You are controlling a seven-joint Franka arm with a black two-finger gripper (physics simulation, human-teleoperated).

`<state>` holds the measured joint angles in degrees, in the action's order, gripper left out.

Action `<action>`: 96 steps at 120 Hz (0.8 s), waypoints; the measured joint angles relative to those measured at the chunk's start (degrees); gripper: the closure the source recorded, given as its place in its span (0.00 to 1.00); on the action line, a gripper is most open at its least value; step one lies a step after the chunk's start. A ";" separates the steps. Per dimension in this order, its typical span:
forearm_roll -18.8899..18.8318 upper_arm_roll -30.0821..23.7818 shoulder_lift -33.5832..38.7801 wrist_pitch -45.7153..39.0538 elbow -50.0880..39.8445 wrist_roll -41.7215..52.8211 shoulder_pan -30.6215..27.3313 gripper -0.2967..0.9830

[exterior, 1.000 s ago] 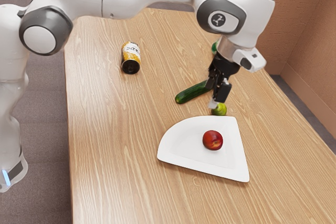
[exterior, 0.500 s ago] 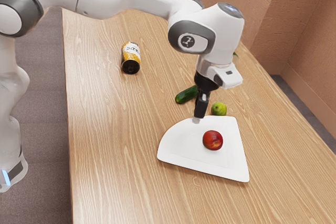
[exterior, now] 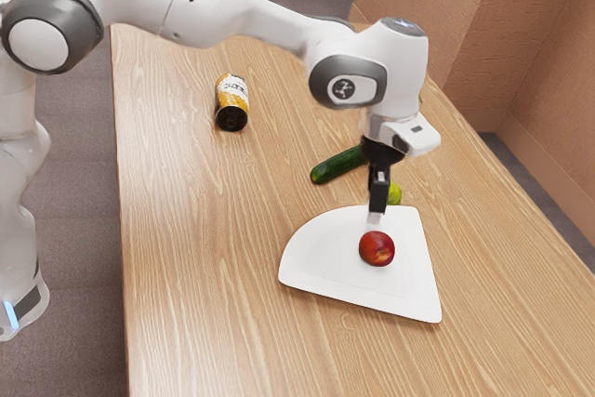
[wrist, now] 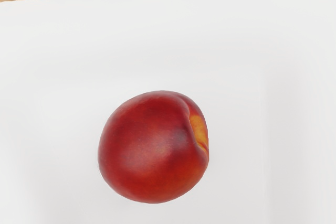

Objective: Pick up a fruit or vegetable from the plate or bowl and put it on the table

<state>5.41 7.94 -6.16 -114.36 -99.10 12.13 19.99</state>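
One red fruit [exterior: 376, 249] sat on the white plate [exterior: 311, 262] in the exterior view, off toward the plate's side nearer the exterior view's right. The black gripper [exterior: 375, 218] pointed down over the plate, its tip just beside the fruit in that view; whether it was spread or pressed together, I could not tell. A yellow-green lime [exterior: 396, 194], partly hidden behind the gripper, lay on the wooden table [exterior: 195, 258] just past the plate's rim. Near it a dark green cucumber [exterior: 337, 166] lay on the wood, one end hidden by the arm. A can [exterior: 231, 99] with an orange and white label was well apart from the plate.

In the wrist view, the fruit rested on the plate's pale surface, with a crease and an orange patch on one side. Beyond the plate's edge ran a strip of wood grain.
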 joint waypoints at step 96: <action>2.92 -3.48 -5.38 -0.49 2.34 4.53 -2.53 0.23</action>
<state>8.34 4.46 -11.53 -114.85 -96.76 16.66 17.45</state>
